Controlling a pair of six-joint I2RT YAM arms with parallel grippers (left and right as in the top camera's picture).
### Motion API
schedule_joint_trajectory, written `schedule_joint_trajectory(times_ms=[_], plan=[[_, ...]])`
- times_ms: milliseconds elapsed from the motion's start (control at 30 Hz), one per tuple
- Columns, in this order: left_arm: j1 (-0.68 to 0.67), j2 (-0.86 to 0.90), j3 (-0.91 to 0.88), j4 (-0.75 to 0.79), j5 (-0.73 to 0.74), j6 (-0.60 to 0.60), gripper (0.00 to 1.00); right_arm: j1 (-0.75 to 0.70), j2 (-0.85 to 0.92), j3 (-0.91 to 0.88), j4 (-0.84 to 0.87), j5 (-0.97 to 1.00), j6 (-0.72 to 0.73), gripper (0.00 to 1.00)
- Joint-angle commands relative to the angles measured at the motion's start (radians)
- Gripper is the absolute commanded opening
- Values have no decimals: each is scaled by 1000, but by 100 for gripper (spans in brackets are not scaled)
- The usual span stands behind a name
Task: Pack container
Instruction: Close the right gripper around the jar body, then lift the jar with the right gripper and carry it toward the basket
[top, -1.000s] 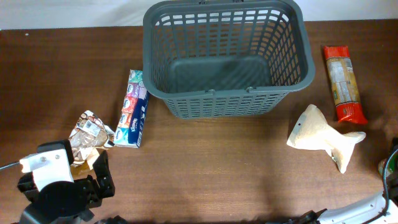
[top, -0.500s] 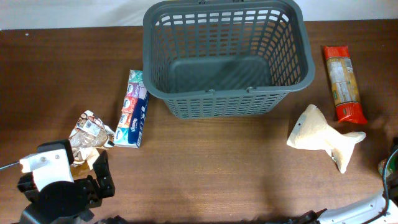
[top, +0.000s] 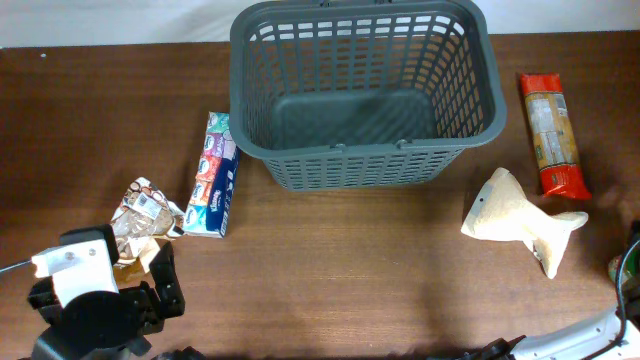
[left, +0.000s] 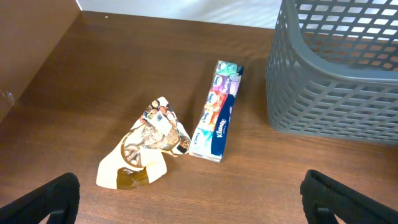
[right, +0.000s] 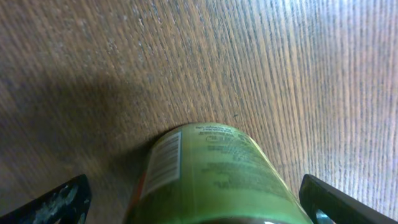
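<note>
The container, a large dark grey slotted basket (top: 365, 95), stands at the back centre with nothing in it; its wall shows in the left wrist view (left: 339, 68). My left gripper (left: 199, 208) is open and holds nothing, high at the front left (top: 105, 295), short of a crumpled snack packet (left: 146, 143) and a tissue pack (left: 217, 112). My right gripper (right: 199, 208) is open at the table's far right edge (top: 632, 262), its fingers on either side of a green can (right: 214, 177).
A red packet (top: 553, 135) lies right of the basket. A beige pouch (top: 520, 218) lies in front of it. The tissue pack (top: 215, 175) and snack packet (top: 140, 212) lie left of the basket. A wall edge (left: 37, 50) borders the table's left.
</note>
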Motion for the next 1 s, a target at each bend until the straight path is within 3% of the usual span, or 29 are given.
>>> schedule_joint_trajectory(times_ms=[0, 767, 967], plan=[[4, -2, 5, 2, 8, 5, 99, 1, 32, -7, 2, 13, -7, 99], [4, -2, 5, 2, 8, 5, 100, 1, 41, -7, -36, 13, -7, 100], [4, -2, 5, 2, 8, 5, 100, 1, 41, -7, -36, 12, -7, 68]])
